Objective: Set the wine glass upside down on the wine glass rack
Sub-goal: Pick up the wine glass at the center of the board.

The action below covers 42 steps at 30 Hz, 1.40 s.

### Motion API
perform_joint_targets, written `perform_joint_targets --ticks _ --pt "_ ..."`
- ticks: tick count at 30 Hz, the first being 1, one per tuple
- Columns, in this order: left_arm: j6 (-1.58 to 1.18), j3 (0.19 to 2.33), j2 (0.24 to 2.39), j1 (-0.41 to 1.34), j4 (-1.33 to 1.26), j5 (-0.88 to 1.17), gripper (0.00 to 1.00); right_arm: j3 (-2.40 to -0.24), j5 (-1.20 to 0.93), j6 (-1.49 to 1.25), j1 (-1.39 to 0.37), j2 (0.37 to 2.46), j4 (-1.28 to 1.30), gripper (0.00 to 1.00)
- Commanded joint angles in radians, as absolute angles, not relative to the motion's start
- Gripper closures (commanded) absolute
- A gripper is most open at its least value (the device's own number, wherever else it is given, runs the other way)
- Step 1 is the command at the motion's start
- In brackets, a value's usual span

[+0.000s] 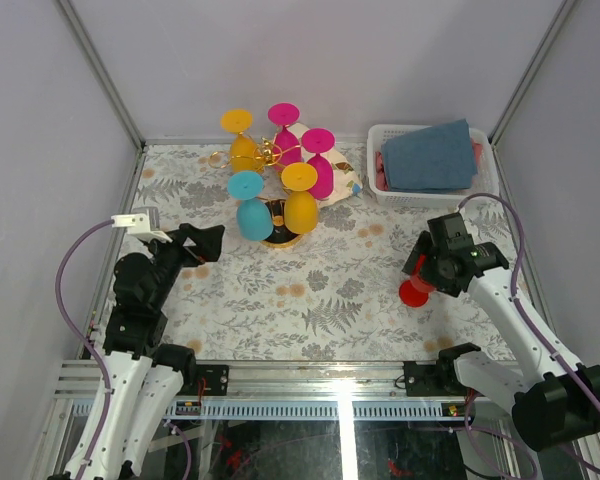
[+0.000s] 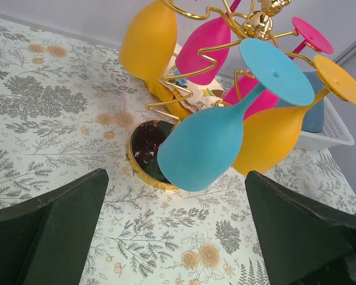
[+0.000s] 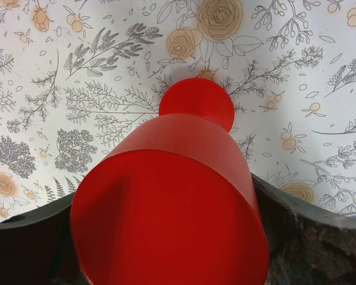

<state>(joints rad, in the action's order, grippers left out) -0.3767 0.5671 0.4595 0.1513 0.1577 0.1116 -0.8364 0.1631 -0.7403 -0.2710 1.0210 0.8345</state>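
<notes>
The right gripper (image 3: 172,243) has the red wine glass (image 3: 166,202) between its two fingers (image 3: 320,237). Both fingers lie against the sides of the bowl, so I judge it is grasping the glass, but how firm the hold is I cannot tell. The open rim of the bowl points toward the wrist. The round foot (image 3: 196,104) is on the far side from the gripper, close to the flowered table (image 3: 77,89); whether it touches the table I cannot tell.

Well apart from this gripper, ahead of it and to its left, stands the wine glass rack (image 1: 270,152). Five glasses already hang on it upside down. One of them is a turquoise glass (image 2: 204,148) above the black base (image 2: 143,148). A curled loop (image 1: 217,158) on the side of the rack farthest from the gripper looks free. Ahead of the gripper, beyond the glass, is a white basket (image 1: 380,135) with a blue cloth inside.

The left gripper (image 2: 175,237) is spread wide with nothing between its fingers, and it faces the rack from near.

The glass looks like opaque, smooth plastic. It is probably light and stiff, and not very fragile. The bowl is wide, round and slippery, so a hold there can slip when the glass is turned over. The thin stem must stay free, because it has to slide into a loop so that the foot hangs on the wire.
</notes>
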Motion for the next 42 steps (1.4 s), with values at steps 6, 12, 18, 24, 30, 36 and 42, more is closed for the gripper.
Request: perform_joint_targets --ticks 6,12,18,24,30,36,42 --pt "-0.374 0.588 0.412 0.158 0.169 0.038 0.00 -0.879 0.103 -0.635 -0.267 0.982 0.746 0.24" --pt "-0.400 0.577 0.407 0.158 0.145 0.033 0.00 -0.916 0.025 -0.561 -0.268 0.968 0.684 0.28" --pt "-0.394 0.584 0.412 0.158 0.139 0.041 0.00 -0.975 -0.014 -0.513 -0.267 0.997 0.672 0.30" --pt "-0.364 0.629 0.438 0.158 0.176 0.030 0.00 -0.986 -0.059 -0.483 -0.268 0.993 0.641 0.30" --pt "-0.302 0.694 0.470 0.158 0.205 0.006 0.00 -0.974 -0.102 -0.477 -0.267 0.959 0.594 0.30" --pt "-0.206 0.804 0.530 0.165 0.215 -0.034 0.00 -0.981 -0.088 -0.511 -0.268 0.918 0.524 0.30" --pt "-0.224 0.919 0.653 0.214 0.230 0.052 0.00 -0.996 -0.158 -0.560 -0.267 0.919 0.421 0.30"
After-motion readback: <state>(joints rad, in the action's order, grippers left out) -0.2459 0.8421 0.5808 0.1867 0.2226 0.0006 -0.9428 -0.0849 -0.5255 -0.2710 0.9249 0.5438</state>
